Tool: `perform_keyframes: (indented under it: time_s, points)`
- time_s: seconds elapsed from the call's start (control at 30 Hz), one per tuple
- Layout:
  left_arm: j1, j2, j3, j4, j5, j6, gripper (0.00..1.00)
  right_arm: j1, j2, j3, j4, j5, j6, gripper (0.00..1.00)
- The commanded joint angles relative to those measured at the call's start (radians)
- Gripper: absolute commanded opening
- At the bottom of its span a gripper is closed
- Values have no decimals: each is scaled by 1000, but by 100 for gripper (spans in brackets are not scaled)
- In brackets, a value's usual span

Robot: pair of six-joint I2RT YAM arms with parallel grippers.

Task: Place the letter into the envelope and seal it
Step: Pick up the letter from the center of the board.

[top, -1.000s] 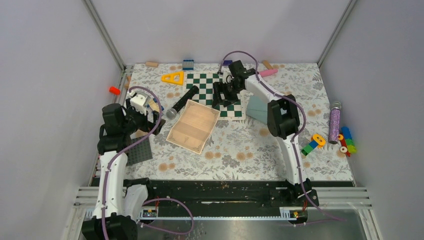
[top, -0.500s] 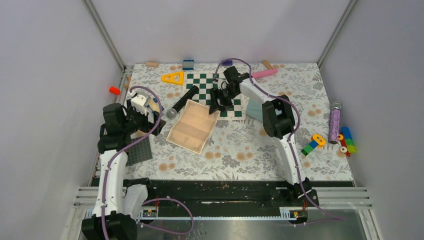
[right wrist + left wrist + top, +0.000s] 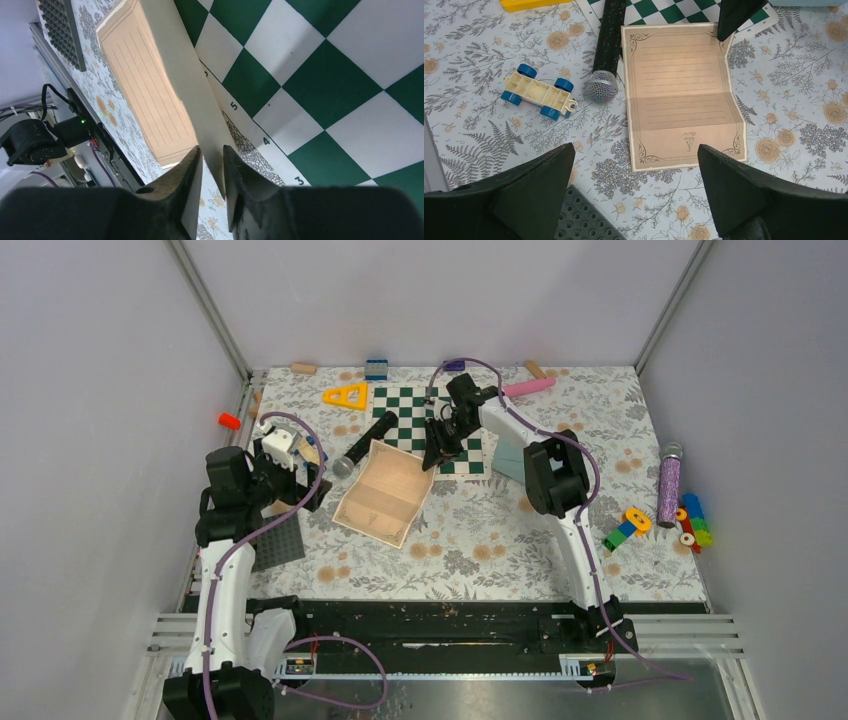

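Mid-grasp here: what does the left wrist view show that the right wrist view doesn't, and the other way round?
Only left wrist: the whole letter printed side up, the microphone beside it, the toy car, and the left tool open above. Only right wrist: the letter's cream back, its lifted edge pinched by the right tool, and the chessboard numbers. Both: the letter, chessboard, studded baseplate, and the right tool at the letter's far corner.

The left arm [image 3: 215,585] and the right arm [image 3: 580,540] are built of white tubes joined by bulky black housings. A purple cable [image 3: 478,360] runs along each. The left pincer [image 3: 634,150] has broad matte-black wedge fingers [image 3: 529,185]. The right pincer [image 3: 211,150] has black fingers narrowing to thin tips. A white block [image 3: 276,442] tops the left wrist.
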Motion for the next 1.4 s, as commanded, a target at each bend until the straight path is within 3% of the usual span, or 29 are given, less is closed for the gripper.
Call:
perform_keyframes:
  time_s: [0.0, 0.3, 0.73, 0.97, 1.37]
  points:
    - [-4, -6, 43, 23, 30, 22, 99, 11, -13, 30, -45, -40, -35, 25]
    - [-5, -9, 40, 23, 33, 25, 99, 10, -106, 48, -101, -20, -125, 0]
    - [-12, -10, 37, 23, 38, 30, 99, 10, -274, 103, -199, 43, -238, 0]
    - [-14, -23, 37, 23, 37, 25, 99, 11, -445, 101, -254, 78, -320, 0]
    - [-48, -23, 92, 84, -1, -5, 99, 12, -885, -160, -267, 92, -531, 0]
